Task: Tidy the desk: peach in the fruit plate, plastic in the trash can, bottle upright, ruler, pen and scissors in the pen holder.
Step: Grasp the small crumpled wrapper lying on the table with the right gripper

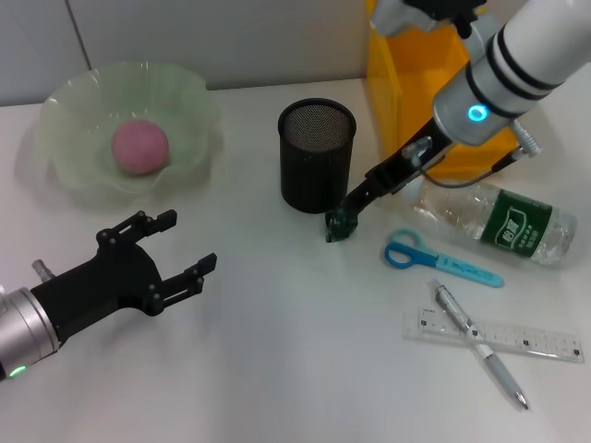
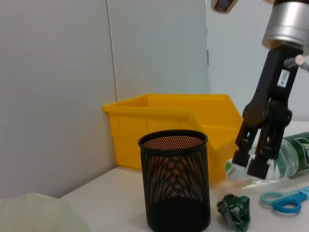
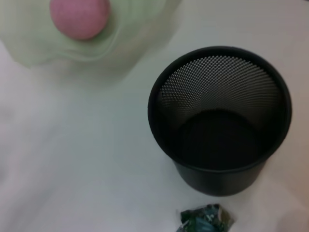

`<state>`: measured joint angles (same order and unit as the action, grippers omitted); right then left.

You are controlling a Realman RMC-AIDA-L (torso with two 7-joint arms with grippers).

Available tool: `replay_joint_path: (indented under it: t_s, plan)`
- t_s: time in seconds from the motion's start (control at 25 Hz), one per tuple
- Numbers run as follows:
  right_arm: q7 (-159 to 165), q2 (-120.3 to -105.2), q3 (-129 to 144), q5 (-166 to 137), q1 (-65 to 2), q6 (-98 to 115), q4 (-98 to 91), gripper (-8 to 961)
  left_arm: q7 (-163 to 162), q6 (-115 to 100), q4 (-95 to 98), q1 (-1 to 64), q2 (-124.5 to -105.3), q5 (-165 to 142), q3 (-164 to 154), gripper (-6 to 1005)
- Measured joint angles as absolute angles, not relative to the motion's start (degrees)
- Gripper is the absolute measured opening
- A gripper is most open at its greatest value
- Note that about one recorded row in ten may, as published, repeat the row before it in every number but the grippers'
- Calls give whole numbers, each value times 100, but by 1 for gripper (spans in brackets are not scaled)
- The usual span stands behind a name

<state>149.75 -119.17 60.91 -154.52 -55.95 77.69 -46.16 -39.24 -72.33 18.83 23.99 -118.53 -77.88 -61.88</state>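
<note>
Two grippers show in the head view: the left gripper (image 1: 175,245) hovers over the desk (image 1: 295,369) at the lower left of the frame with its black fingers spread apart and nothing between them, while the right gripper (image 1: 349,210) reaches down from the upper right to just above the crumpled green plastic (image 1: 338,226), which lies at the foot of the pen holder (image 1: 317,155). At the upper left the peach (image 1: 140,146) sits inside the fruit plate (image 1: 65,101); at the top right the trash can (image 1: 392,83) stands behind the arm. On the right the bottle (image 1: 503,221) lies on its side, with the scissors (image 1: 441,261) below it, and lower still the pen (image 1: 480,343) lies across the ruler (image 1: 517,338). In the left wrist view the pen holder (image 2: 176,186) stands at centre before the trash can (image 2: 169,123); the right gripper (image 2: 251,162) hangs at the right, its fingers slightly apart and holding nothing, above the plastic (image 2: 234,210), apart from it, with the bottle (image 2: 289,159) and scissors (image 2: 285,200) beyond. In the right wrist view the pen holder (image 3: 219,121) fills the right half, the plastic (image 3: 205,220) lies at the bottom edge, and the peach (image 3: 79,17) rests in the fruit plate (image 3: 34,48) at the upper left.
</note>
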Motion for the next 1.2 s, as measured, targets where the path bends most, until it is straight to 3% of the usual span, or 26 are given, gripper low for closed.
replay_joint_path:
  t_s: [1.2]
  plan:
    - [14899, -11954, 6711, -14862, -5889, 6271, -3147, 671, -3918, -7154, 1872, 2417, -11838, -7805, -6219, 793]
